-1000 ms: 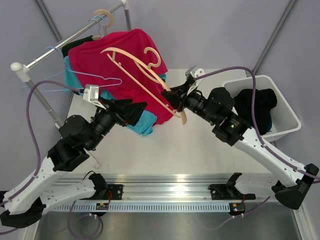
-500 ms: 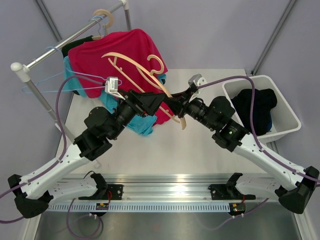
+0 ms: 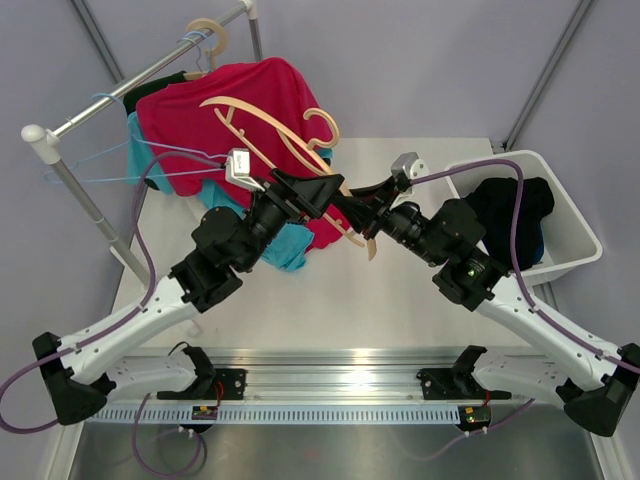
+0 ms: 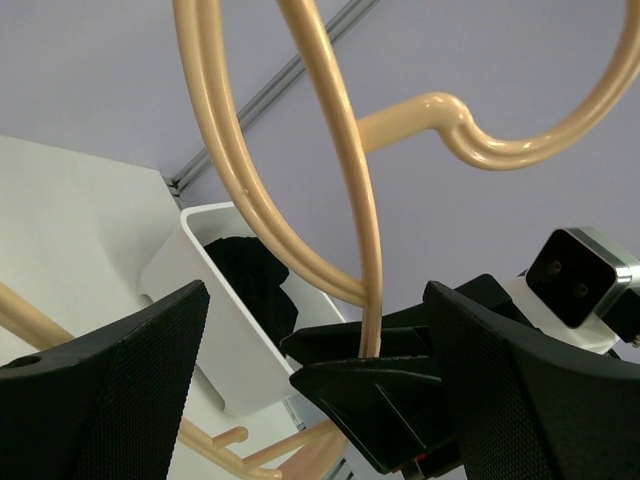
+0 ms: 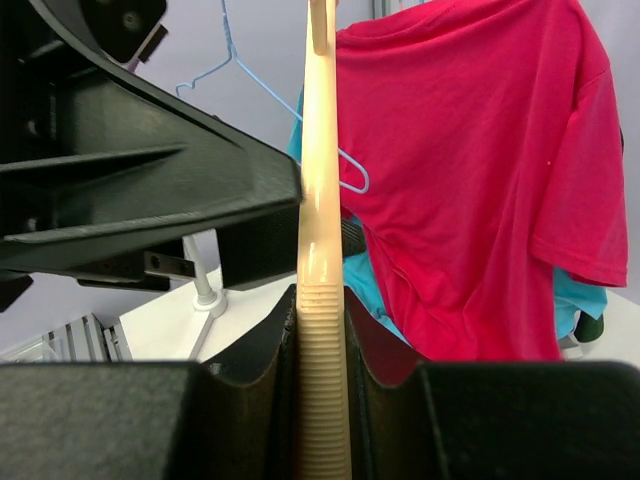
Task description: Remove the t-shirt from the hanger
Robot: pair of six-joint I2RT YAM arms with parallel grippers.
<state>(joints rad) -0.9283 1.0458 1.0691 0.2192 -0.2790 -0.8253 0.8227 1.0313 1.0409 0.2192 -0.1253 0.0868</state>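
Observation:
A red t-shirt (image 3: 215, 110) hangs at the rack, also visible in the right wrist view (image 5: 470, 180). A bare beige plastic hanger (image 3: 265, 135) slants in front of it, hook (image 3: 322, 125) uppermost. My right gripper (image 3: 347, 205) is shut on the hanger's lower arm; its ribbed bar (image 5: 322, 330) sits clamped between the fingers (image 5: 250, 370). My left gripper (image 3: 322, 195) stands wide open just left of the right one. In the left wrist view the hanger's bars (image 4: 350, 190) run between its fingers (image 4: 110, 390), without touching either pad.
A white bin (image 3: 575, 250) at the right holds a black garment (image 3: 512, 210). The rack pole (image 3: 110, 100) carries blue wire hangers (image 3: 125, 165), a wooden hanger (image 3: 205, 35) and a teal garment (image 3: 290, 245) under the red shirt.
My left arm swung right and forward, bringing its open gripper around the hanger beside the right gripper. The right gripper and hanger shifted slightly right.

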